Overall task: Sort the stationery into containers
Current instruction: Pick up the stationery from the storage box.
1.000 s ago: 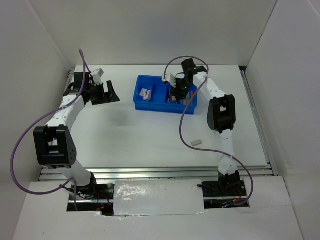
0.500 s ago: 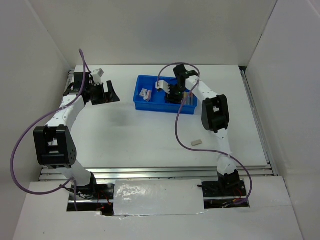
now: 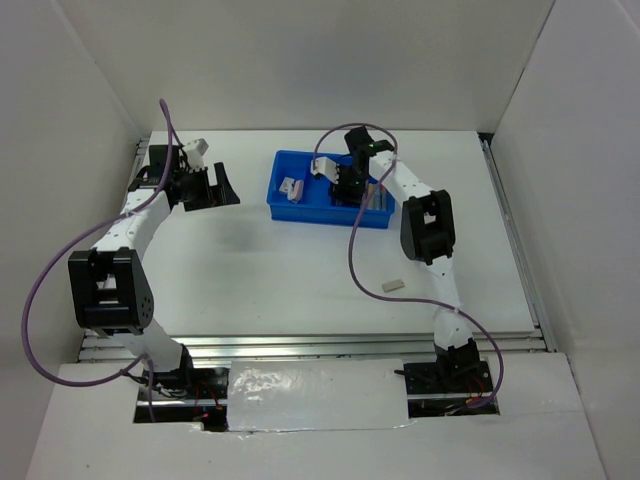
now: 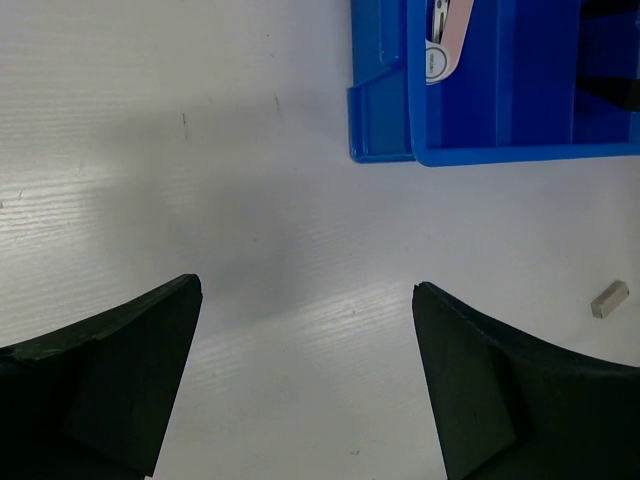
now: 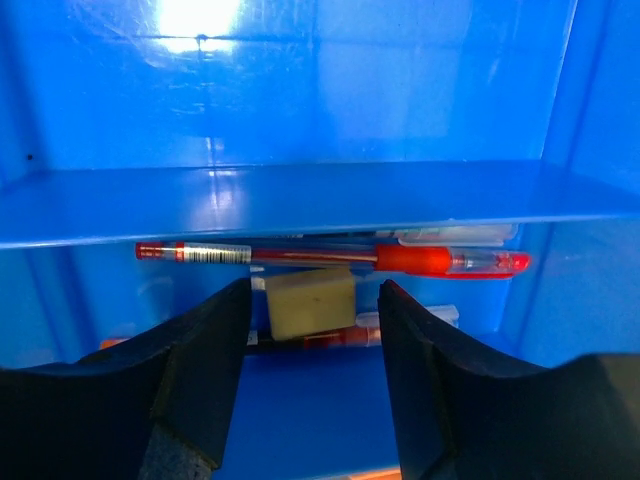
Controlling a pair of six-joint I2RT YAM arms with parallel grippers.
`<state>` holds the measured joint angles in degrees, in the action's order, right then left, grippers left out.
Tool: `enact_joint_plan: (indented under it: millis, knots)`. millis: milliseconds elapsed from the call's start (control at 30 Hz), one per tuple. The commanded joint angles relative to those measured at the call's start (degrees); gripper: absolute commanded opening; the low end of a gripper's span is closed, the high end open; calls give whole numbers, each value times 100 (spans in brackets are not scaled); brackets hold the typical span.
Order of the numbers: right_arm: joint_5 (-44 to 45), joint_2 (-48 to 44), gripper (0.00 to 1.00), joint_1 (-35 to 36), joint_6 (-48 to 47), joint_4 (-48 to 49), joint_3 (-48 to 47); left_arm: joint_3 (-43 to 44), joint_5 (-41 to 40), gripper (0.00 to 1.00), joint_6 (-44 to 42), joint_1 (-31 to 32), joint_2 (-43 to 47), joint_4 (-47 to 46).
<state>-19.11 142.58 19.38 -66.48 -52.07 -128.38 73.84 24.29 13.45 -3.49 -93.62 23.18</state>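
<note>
**Eraser block over the pens, one more waiting on the table**

Top view: your right gripper [image 3: 350, 188] hangs inside the blue tray [image 3: 320, 218]. The left gripper [image 3: 205, 187] sits well apart, likely to keep out of the way. A loose eraser [image 3: 394, 285] lies on the table [image 3: 280, 270] near the right arm.

Left wrist: the jaws are spread wide and empty, with the tray's corner ahead.

Right wrist: the jaws are half-closed around an eraser block [image 5: 310, 302], not yet pinched. It sits just above a red pen [image 5: 330, 257], probably the wrong section for it. The empty section past the partition [image 5: 300, 205] looks the likelier home.
</note>
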Motion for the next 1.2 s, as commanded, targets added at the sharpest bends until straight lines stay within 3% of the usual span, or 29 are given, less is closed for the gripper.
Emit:
enact_joint_plan:
  millis: [0,200,300,367,400,533,633,1167]
  knots:
    - [276,112,59,31,39,-75,-126,174,58,99,-62,-3,-16,-59]
    - [268,437,44,31,-128,-856,-556,174,67,99,-71,-3,-16,-33]
    - [163,279,38,31,-304,-735,-190,183,58,99,-71,-3,-7,-6]
    - [110,113,31,31,-339,-533,22,157,58,99,-71,-3,-7,-24]
    - [57,77,21,31,-331,-471,128,157,41,99,-62,-3,2,-24]
    - [-92,-134,0,31,-147,-84,365,157,40,99,-53,-3,-7,-41]
    - [-189,-450,0,5,64,399,594,139,58,99,-53,6,11,-24]
    - [-453,-1321,0,-162,328,567,428,51,146,99,17,-3,28,-121]
